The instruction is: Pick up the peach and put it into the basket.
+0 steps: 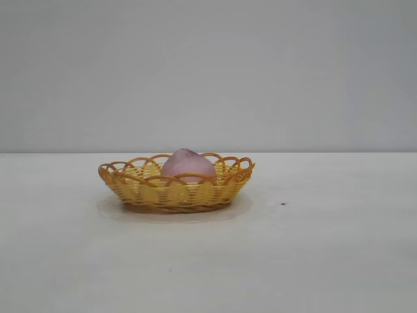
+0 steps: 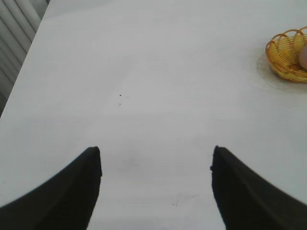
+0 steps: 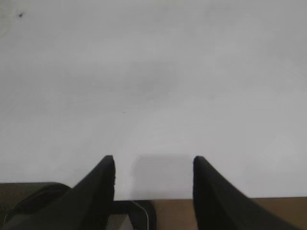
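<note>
The dusty pink peach (image 1: 187,165) lies inside the yellow woven basket (image 1: 176,190) with its orange looped rim, in the middle of the white table. In the left wrist view the basket (image 2: 287,55) shows far off at the picture's edge, with a sliver of the peach (image 2: 303,57) in it. My left gripper (image 2: 156,155) stands open over bare table, well away from the basket, nothing between its fingers. My right gripper (image 3: 153,163) is open and empty too, above the table's edge. Neither arm appears in the exterior view.
The white table (image 1: 313,248) spreads wide around the basket, with a small dark speck (image 1: 283,204) to its right. In the right wrist view the table's edge (image 3: 201,198) shows, with brown floor and a dark stand below it.
</note>
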